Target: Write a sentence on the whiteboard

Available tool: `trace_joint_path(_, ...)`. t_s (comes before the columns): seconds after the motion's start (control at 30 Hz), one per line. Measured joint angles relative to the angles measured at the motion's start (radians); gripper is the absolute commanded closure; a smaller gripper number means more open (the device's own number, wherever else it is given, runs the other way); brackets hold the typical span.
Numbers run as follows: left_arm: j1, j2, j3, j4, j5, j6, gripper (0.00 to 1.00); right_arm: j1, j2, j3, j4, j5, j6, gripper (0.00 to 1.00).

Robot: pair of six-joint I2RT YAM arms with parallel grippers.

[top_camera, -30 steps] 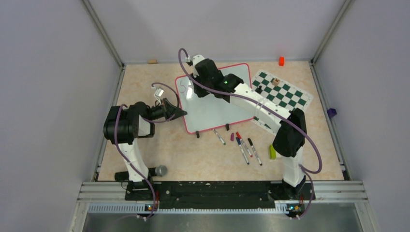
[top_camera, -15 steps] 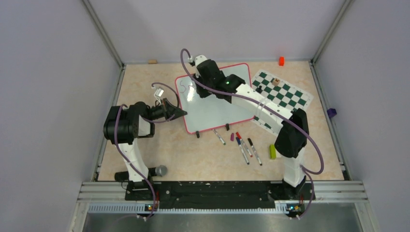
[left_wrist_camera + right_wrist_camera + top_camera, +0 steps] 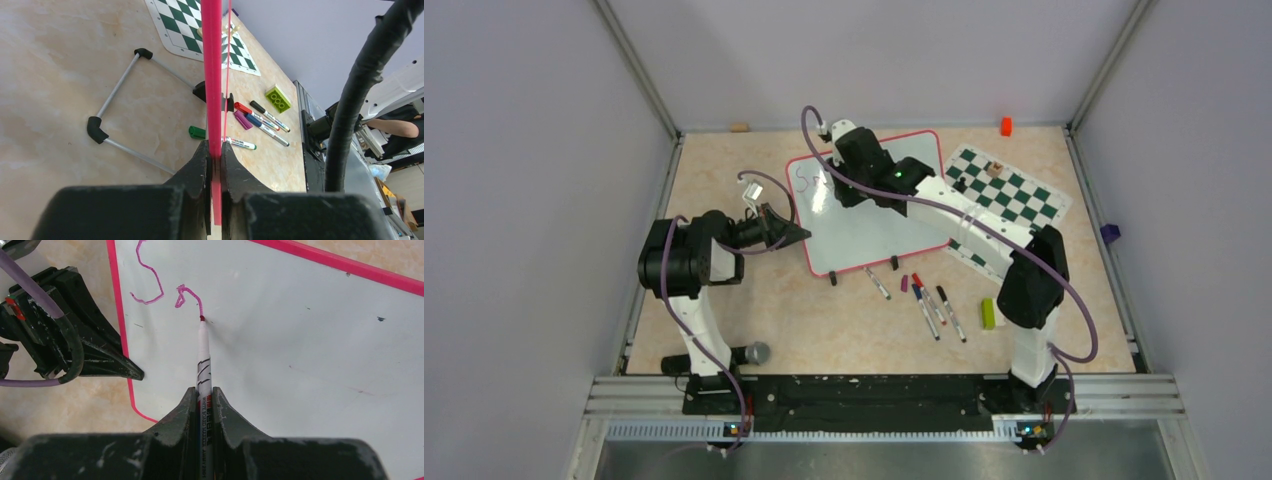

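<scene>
Whiteboard [image 3: 879,230] lies mid-table, just beyond the loose markers [image 3: 929,305] that sit nearest your arm bases; at its left rim your left gripper [image 3: 215,150] is pressed together on the red edge, pinching the board itself; farther out, near the far left corner, your right gripper [image 3: 202,392] is clamped round the marker [image 3: 203,352], whose barrel points away from the wrist, its tip seemingly touching the white surface; the sentence [image 3: 147,302] is barely begun, I judge: one S-like curve beside the left rim and a second stroke ending at the tip; your next move turns on this: the bare surface runs off to the right of the tip, toward the chess mat [image 3: 1009,190], along the board's longer side; so the right arm does the writing, and its line should travel rightward, away from the left gripper; hold that rim pinch firm, or the board may slide under the pen.
</scene>
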Motion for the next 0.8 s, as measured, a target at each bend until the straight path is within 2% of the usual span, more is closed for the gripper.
trace_joint_path(0.8, -0.001, 0.0, 0.0, 0.004, 0.002, 0.001, 1.0, -0.006, 0.029, 0.077, -0.048, 0.005, -0.003, 1.0)
